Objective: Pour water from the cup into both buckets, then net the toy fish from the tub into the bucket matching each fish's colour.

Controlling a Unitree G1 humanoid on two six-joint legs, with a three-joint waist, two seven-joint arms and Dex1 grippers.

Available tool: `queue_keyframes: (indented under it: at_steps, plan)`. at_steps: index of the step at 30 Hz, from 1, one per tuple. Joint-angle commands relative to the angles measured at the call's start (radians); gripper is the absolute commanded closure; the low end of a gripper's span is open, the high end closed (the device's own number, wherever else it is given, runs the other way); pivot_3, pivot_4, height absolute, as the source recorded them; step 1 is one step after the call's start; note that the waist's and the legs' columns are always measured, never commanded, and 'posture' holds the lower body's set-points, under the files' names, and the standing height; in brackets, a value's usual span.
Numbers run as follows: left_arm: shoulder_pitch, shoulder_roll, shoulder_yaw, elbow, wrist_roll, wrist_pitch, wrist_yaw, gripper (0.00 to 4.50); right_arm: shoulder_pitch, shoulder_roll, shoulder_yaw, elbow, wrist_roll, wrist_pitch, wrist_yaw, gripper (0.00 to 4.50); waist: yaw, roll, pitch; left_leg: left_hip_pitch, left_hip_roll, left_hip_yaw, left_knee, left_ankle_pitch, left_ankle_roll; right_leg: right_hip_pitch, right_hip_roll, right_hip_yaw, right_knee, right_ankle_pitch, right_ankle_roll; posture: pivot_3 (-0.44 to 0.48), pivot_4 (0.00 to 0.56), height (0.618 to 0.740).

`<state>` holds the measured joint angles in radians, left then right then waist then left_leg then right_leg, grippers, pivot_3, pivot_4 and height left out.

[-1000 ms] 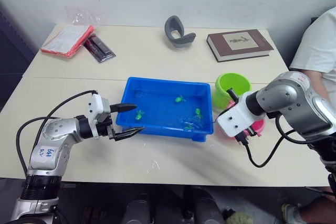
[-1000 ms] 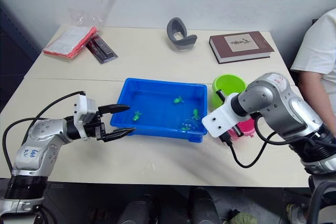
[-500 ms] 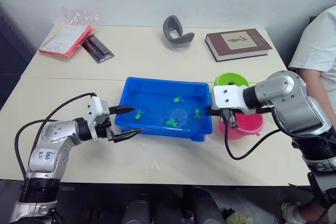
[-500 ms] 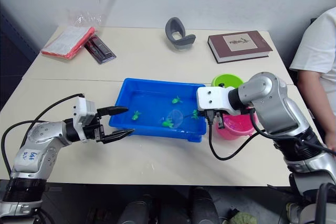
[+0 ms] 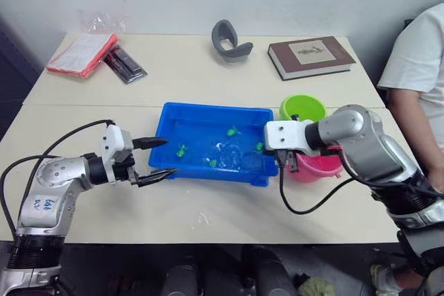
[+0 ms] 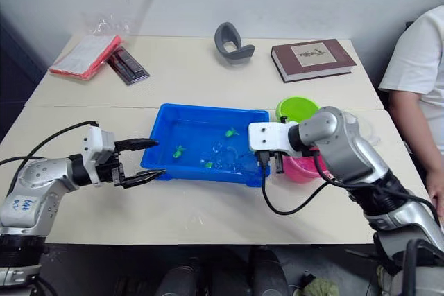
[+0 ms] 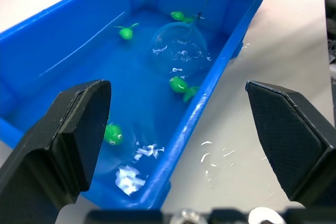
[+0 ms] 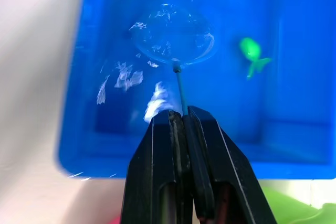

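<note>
Legible text is limited to one item. A white label (image 5: 46,205) on the left forearm carries handwritten blue characters in two lines; they are too small to read with certainty. The brown book (image 5: 311,56) at the far side of the table has a pale panel on its cover with dark markings, but no words can be made out. The red-edged packet (image 5: 80,53) at the far left corner and the dark item (image 5: 125,64) beside it show no readable print.
</note>
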<state>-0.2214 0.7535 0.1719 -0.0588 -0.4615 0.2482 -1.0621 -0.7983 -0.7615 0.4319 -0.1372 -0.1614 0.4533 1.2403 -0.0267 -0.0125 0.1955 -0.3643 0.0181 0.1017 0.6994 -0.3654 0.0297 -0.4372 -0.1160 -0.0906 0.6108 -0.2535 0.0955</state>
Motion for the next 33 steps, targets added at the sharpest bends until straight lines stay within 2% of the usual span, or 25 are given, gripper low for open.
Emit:
queue_keyframes:
  at_steps: [1,9,17,26,29,33]
  plan:
    - [0.016,0.019,0.036,0.000,-0.003,-0.013,-0.005,0.09,-0.037,0.010,-0.003,0.014,-0.019,-0.011,-0.011,4.50,-0.001,0.000,0.000,-0.003,0.000,0.000,0.001,0.000,0.000,-0.003,0.000,0.000,0.001,0.000,0.000,0.000,0.150,0.740]
    - [0.060,0.022,0.066,-0.022,-0.013,-0.014,0.006,0.09,-0.039,0.092,0.027,0.025,0.006,0.003,0.015,4.50,-0.002,0.000,0.000,-0.007,-0.001,0.002,0.001,0.001,0.001,-0.007,0.002,-0.002,0.002,0.000,0.000,0.000,0.150,0.740]
    - [0.062,0.023,0.077,-0.019,-0.010,-0.016,0.004,0.09,-0.016,0.121,-0.027,0.019,0.087,0.062,0.009,4.50,-0.001,0.000,0.000,-0.007,-0.002,0.001,0.001,0.001,0.001,-0.007,0.000,-0.002,0.003,0.000,0.000,0.000,0.150,0.740]
    - [0.055,0.012,0.084,-0.046,-0.035,0.009,0.022,0.09,0.062,0.102,-0.231,-0.019,0.281,0.131,-0.023,4.50,-0.001,0.000,0.000,-0.007,-0.002,0.001,0.001,0.001,0.001,-0.007,0.000,-0.002,0.003,0.000,0.000,0.000,0.150,0.740]
    - [-0.018,0.006,0.076,-0.066,-0.062,0.045,0.044,0.09,0.136,0.117,-0.406,-0.085,0.408,0.227,-0.090,4.50,0.009,0.000,0.000,-0.008,-0.002,-0.001,0.001,0.001,0.001,-0.007,0.000,-0.004,0.003,0.000,0.000,0.000,0.150,0.740]
    - [-0.107,-0.032,0.068,-0.081,-0.092,0.068,0.080,0.09,0.267,0.074,-0.508,-0.144,0.466,0.168,-0.105,4.50,0.022,0.000,0.000,-0.007,-0.003,0.000,0.001,0.001,0.002,-0.007,0.000,-0.003,0.003,0.000,0.000,0.000,0.150,0.740]
